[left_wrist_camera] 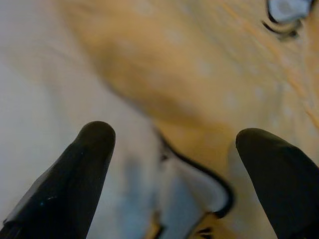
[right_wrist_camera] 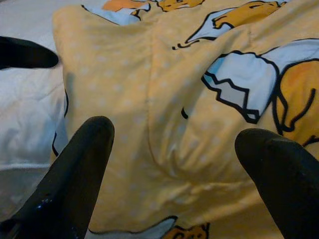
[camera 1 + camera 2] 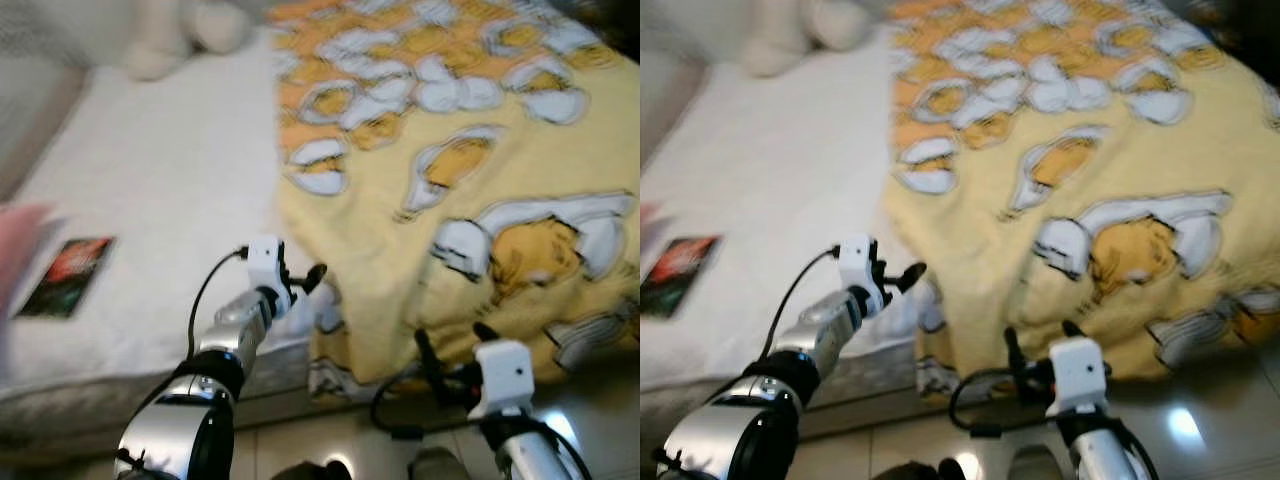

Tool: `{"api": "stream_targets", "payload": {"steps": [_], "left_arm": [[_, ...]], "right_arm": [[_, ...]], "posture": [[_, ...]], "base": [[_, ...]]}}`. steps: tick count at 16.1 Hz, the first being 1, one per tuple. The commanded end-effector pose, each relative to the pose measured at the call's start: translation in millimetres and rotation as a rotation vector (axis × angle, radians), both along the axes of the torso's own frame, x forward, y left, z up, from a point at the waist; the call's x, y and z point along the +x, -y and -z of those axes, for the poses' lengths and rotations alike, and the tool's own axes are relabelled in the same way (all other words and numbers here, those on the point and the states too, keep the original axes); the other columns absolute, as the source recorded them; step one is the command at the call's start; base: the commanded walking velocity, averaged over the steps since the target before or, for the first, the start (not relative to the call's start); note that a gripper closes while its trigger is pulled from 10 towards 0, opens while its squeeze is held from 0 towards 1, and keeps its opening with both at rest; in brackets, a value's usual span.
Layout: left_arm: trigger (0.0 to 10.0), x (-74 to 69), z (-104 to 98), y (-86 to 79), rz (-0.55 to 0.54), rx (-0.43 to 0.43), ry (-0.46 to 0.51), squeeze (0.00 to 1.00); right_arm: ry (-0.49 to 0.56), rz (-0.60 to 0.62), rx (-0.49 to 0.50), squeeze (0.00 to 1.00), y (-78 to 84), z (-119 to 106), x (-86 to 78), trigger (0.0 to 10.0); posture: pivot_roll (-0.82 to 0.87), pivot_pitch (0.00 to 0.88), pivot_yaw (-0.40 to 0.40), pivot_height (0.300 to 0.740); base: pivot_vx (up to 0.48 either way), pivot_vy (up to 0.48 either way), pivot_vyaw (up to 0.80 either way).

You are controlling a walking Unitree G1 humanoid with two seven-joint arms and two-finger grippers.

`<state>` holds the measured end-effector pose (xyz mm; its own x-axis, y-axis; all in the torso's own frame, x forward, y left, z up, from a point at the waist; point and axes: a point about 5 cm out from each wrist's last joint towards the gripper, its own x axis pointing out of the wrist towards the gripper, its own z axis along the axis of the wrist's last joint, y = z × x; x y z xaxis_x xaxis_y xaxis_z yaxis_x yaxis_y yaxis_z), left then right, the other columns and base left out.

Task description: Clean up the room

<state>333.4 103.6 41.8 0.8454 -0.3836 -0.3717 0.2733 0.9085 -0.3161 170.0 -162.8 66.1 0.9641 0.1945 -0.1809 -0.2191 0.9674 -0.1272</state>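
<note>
Yellow fleece printed with cartoon figures is being faced in the left eye view: the blanket (image 3: pixel 470 180) is lying spread across the right half of the bed (image 3: pixel 150 200), its near corner hanging over the mattress edge toward the tiled floor (image 3: pixel 590 420). The left gripper (image 3: pixel 308 282) is being held at that hanging corner, jaws spread and nothing gripped; the right gripper (image 3: pixel 452 352) is being held lower, just before the draped hem, likewise spread and empty. A dark booklet (image 3: pixel 68 275) is lying on the bare white sheet near the left edge, and a pale plush toy (image 3: pixel 180 30) is resting at the head of the bed.

The same layout is being given in the right eye view, shifted sideways and blurred.

In the left wrist view, a black-outlined white patch of the blanket corner is being framed between the two parted fingers (image 1: pixel 65 184), very close and out of focus.

In the right wrist view, a broad fold of polka-dotted fabric is being framed between the fingers, and a fingertip of the other gripper is being shown at the blanket's edge, a relation the head views leave unclear.

Judged from this, the step is grasping the corner. Each gripper should be pushed past the hem before closing, so that fabric rather than sheet is being pinched.
</note>
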Motion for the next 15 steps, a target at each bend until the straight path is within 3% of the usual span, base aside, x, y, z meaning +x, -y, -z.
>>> {"api": "stream_targets", "payload": {"steps": [1,4,8,9,13,15], "left_arm": [[10.0,2.9,-1,-7.7,-0.024,0.013,-0.001,0.00],[10.0,5.9,-3,-7.6,-0.050,0.010,-0.013,0.00],[10.0,-3.4,12,-15.0,-0.089,0.074,-0.069,0.00],[10.0,-6.1,16,-19.5,-0.120,0.074,-0.085,0.00],[10.0,-7.1,18,-19.0,-0.192,0.012,-0.110,0.00],[10.0,-9.0,20,-10.1,-0.236,-0.032,-0.119,0.00]], "right_arm": [[0.003,-0.052,-0.006,0.00,-9.2,-4,-3.4,10.0],[-0.024,-0.067,-0.016,0.00,-8.6,-6,-12.7,10.0],[-0.048,-0.101,-0.015,0.00,-10.8,-9,-19.2,10.0],[-0.060,-0.168,-0.021,0.00,-15.3,-10,-20.3,10.0],[-0.104,-0.215,-0.057,0.00,-11.9,-1,-19.5,10.0],[-0.112,-0.256,-0.103,0.00,3.6,-7,-5.9,10.0]], "posture": [[-0.37,0.199,0.265,0.740],[-0.39,0.224,0.259,0.740],[-0.38,0.232,0.245,0.740],[-0.38,0.234,0.241,0.740],[-0.39,0.230,0.202,0.740],[-0.43,0.219,0.113,0.740]], "base": [[0.000,0.000,0.00],[0.000,0.000,0.00],[0.000,0.000,0.00],[0.000,0.000,0.00],[0.000,0.000,0.00],[0.000,0.000,0.00]]}}
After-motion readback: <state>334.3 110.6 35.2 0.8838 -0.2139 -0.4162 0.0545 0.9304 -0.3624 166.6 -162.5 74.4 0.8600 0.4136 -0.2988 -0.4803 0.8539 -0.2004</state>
